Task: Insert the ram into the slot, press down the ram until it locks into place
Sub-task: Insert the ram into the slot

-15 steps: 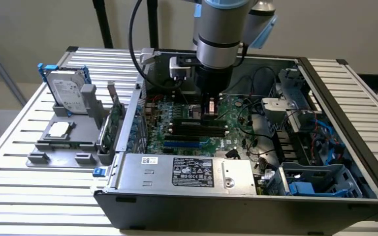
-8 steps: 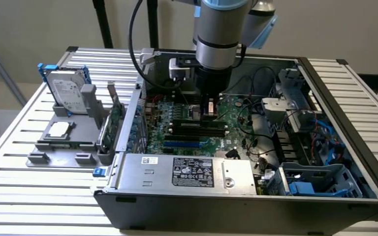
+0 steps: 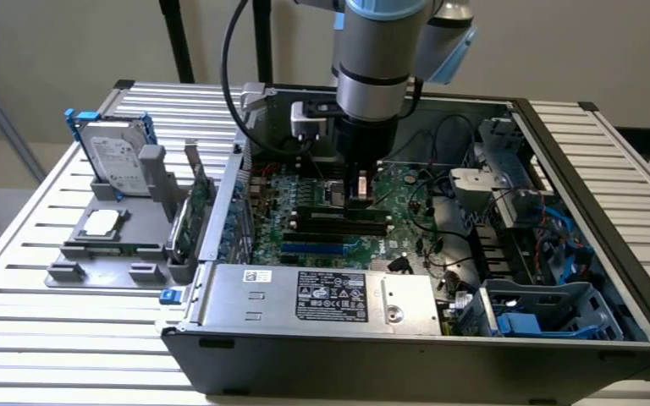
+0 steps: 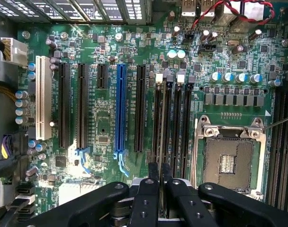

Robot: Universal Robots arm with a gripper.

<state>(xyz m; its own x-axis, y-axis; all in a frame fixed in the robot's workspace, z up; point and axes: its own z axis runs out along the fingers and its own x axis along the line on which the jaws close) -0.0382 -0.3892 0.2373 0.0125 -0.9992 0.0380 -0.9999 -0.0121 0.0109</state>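
Observation:
My gripper (image 4: 160, 173) hangs straight down inside the open computer case (image 3: 596, 254), low over the motherboard (image 4: 101, 123). Its two black fingers (image 4: 153, 171) stand close together, shut on the ram (image 4: 161, 123). The ram appears edge-on as a thin pale line running away from the fingertips. It lies along the row of long black slots (image 4: 174, 123) beside the silver processor socket (image 4: 228, 158), over the gap between the first two of them. I cannot tell whether it touches a slot. In the exterior view the gripper (image 3: 359, 196) sits just above the black slots (image 3: 337, 222).
A blue slot (image 4: 120, 109), brown-black card slots (image 4: 82, 104) and a white slot (image 4: 43, 97) lie beside the memory sockets. The power supply (image 3: 314, 292) fills the case's near side. Cables and a blue drive cage (image 3: 540, 313) sit on the exterior view's right. A hard drive (image 3: 116, 161) stands on a grey holder outside the case.

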